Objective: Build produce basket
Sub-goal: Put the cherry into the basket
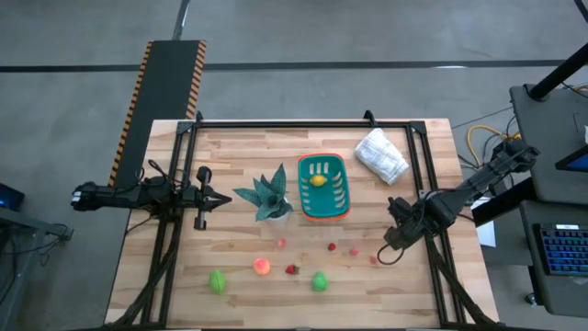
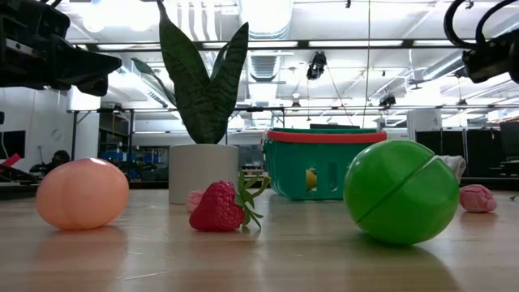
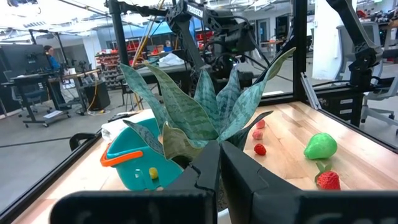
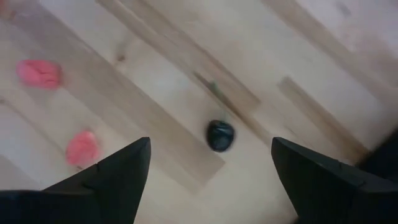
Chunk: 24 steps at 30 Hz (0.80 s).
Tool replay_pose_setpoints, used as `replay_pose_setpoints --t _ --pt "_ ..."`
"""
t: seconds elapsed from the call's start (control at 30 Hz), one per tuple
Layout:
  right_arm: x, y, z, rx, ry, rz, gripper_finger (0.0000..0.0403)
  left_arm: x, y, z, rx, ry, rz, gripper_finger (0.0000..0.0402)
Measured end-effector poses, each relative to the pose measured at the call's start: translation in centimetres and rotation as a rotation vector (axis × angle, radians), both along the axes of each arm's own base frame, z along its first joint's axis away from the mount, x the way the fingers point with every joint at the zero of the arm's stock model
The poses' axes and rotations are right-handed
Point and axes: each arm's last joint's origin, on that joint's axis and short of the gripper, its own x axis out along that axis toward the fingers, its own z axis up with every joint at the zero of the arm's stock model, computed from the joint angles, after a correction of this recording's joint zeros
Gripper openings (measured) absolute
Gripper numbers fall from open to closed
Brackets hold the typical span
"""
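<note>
Open-plan robotics lab: exposed ceiling ducts [image 2: 268,61], equipment benches [image 3: 37,84].

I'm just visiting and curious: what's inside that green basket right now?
One small yellow fruit lies inside the basket, toward its far end. From above the rest of the floor looks bare. The other toy produce sits out on the table.

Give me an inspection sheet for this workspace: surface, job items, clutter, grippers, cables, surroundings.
Surface: wooden table, inside a black frame.
Job items: teal basket upright, one yellow piece inside; green pieces and, an orange piece, a strawberry and small red pieces loose on the front half of the table.
Clutter: potted plant left of the basket; white bag to its right.
Grippers: left gripper shut, beside the plant; right gripper open, empty, above a small dark piece.
Cables: yellow cable off the table's right.
Surroundings: workshop, a person at a desk.
</note>
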Motion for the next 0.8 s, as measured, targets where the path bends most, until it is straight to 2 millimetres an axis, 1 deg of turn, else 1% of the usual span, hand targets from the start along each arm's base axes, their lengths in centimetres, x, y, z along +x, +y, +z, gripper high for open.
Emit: replay_pose_setpoints --t 0.17,0.33,0.53,0.8 --pt "0.0 0.0 -0.9 0.005 -0.008 0.003 0.0325 0.0 0.0 0.0 0.0 0.0 0.0 0.0" --pt "0.1 0.1 -1.8 -0.027 0.043 0.003 0.0325 0.0 0.0 0.0 0.0 0.0 -0.001 0.0" --pt "0.5 0.6 -3.2 -0.022 0.156 0.003 0.0325 0.0 0.0 0.0 0.0 -0.001 0.0 0.0" --pt "1.0 0.9 -4.7 -0.059 0.214 0.0 0.0325 0.0 0.0 0.0 0.0 -0.002 0.0 0.0"
